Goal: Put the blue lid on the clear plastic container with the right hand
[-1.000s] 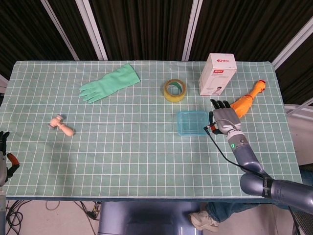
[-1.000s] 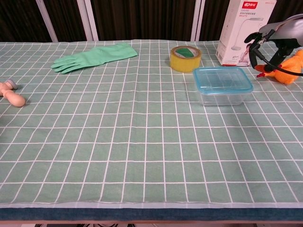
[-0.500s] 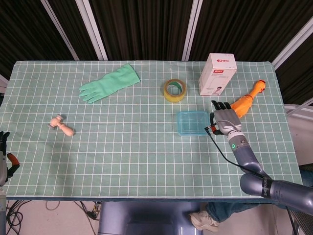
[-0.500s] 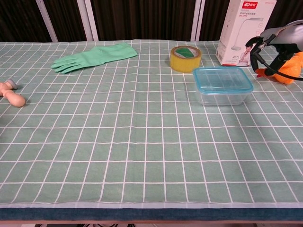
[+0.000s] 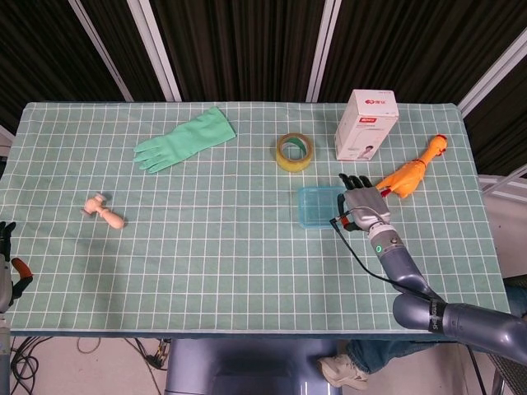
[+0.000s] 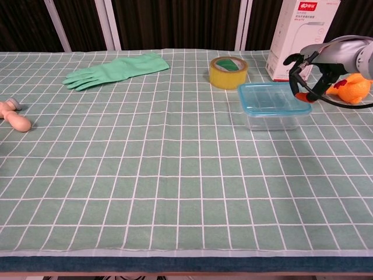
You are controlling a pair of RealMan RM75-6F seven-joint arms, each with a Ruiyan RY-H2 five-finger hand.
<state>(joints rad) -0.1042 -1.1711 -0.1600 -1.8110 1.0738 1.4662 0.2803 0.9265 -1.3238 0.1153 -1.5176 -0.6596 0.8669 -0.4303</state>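
The clear plastic container (image 5: 319, 216) (image 6: 274, 118) stands right of the table's centre, and the blue lid (image 5: 317, 202) (image 6: 269, 97) lies flat on top of it. My right hand (image 5: 360, 206) (image 6: 310, 65) hovers at the container's right edge, its fingers spread and curved down over the lid's right rim. It holds nothing, and I cannot tell whether the fingertips touch the lid. My left hand (image 5: 7, 259) shows only at the lower left edge of the head view, off the table, empty with its fingers apart.
A yellow tape roll (image 5: 294, 151) (image 6: 228, 72) and a white box (image 5: 366, 125) (image 6: 300, 35) stand behind the container. An orange rubber chicken (image 5: 409, 173) (image 6: 352, 87) lies right of my hand. A green glove (image 5: 185, 140) and a small wooden toy (image 5: 104, 212) lie far left.
My right hand has moved left, from beside the container to over its right edge. The chicken toy, earlier partly covered by the hand, now shows fully. The container has not moved.
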